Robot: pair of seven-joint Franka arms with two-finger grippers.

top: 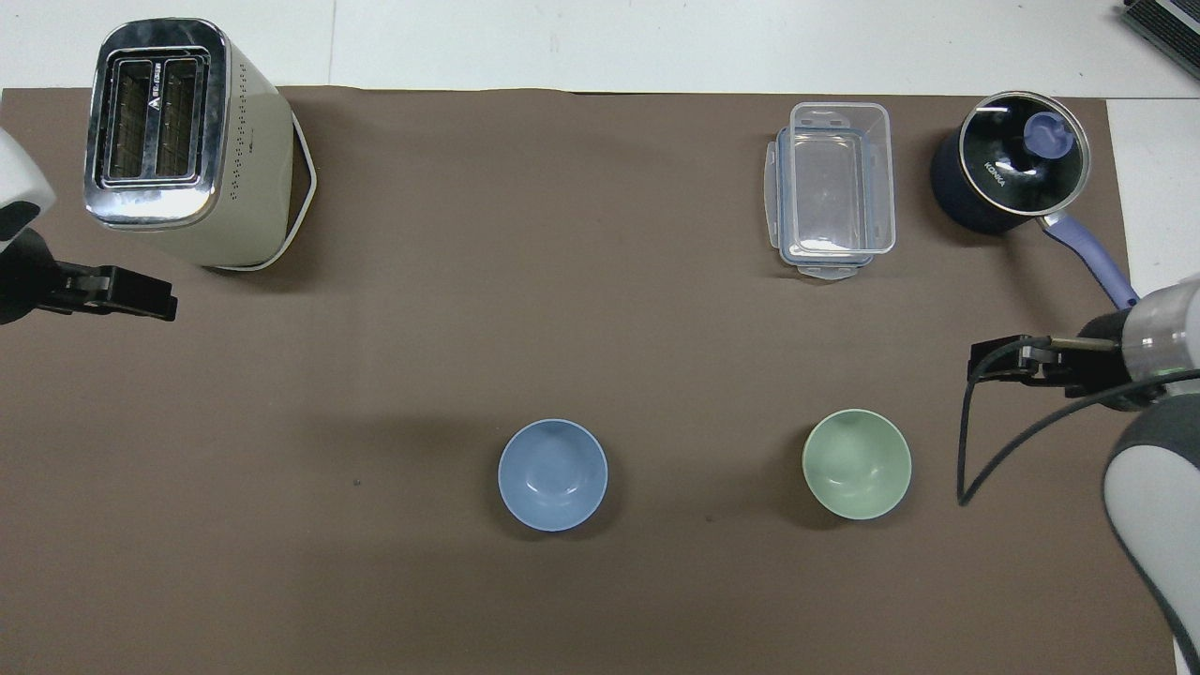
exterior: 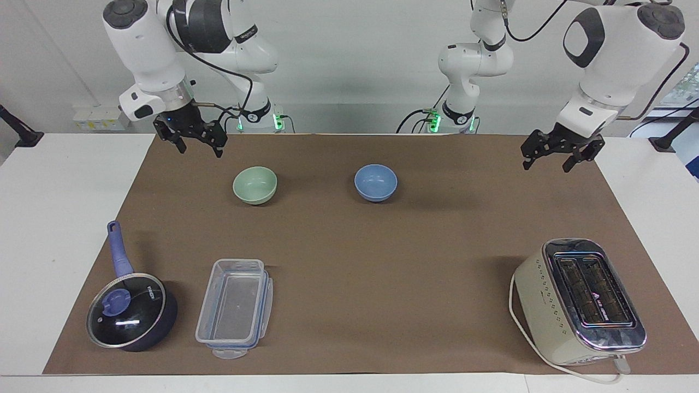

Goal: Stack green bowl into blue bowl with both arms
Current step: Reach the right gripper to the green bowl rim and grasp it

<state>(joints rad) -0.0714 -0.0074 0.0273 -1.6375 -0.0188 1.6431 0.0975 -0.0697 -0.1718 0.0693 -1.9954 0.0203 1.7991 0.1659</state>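
Facing view first: the small pale mint-green bowl [exterior: 255,185] and the small periwinkle-blue bowl [exterior: 375,182] sit apart on the brown paper mat [exterior: 382,256], both on the robots' side of it, green toward the right arm's end, with a wide bare stretch of mat between them and the stuff along the mat's edge farthest from the robots. The right gripper [exterior: 197,144] hangs empty over the mat's edge just past the green bowl, fingers spread; the left gripper [exterior: 546,159] hangs over the mat's corner at the left arm's end, also spread and holding nothing. The cream 2-slot toaster [exterior: 580,301] has a logo I can't read here, and its white cord runs off the mat's edge. Overhead view: the dark blue saucepan's glass lid [top: 1017,155] reads KONKA, sitting right beside the clear plastic lidded container [top: 830,190]. Both arms are cut off by the frame edges, with more of the right arm showing than the left.
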